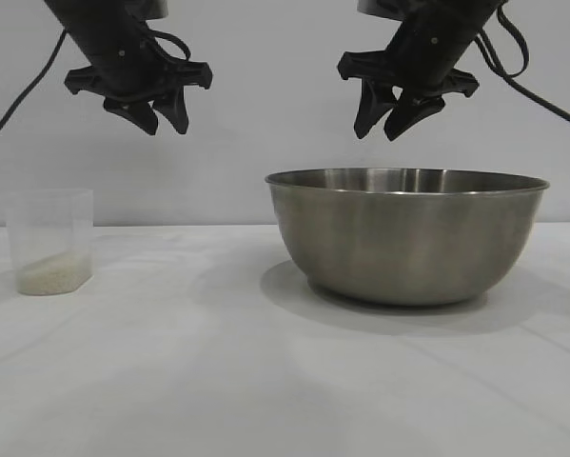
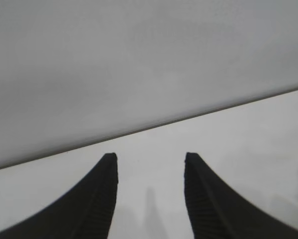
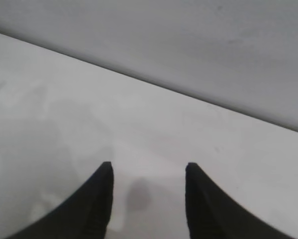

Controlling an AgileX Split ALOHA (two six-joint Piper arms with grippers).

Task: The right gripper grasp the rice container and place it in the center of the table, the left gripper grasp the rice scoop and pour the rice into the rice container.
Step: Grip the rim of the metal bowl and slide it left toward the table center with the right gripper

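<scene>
Both grippers hang in the air with nothing between their fingers. Left gripper (image 1: 163, 119) has its jaws parted, touching nothing, high above the table (image 1: 218, 381) and up to the left of the rice container (image 1: 406, 234). Right gripper (image 1: 387, 122) is likewise parted and bare, well clear of the container's back rim. Far left of the container stands the rice scoop (image 1: 50, 240), upright on the table, with rice (image 1: 52, 274) in its bottom.

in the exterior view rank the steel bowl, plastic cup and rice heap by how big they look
1. rice container, by far the widest
2. rice scoop
3. rice, a low layer in the scoop's bottom
</scene>
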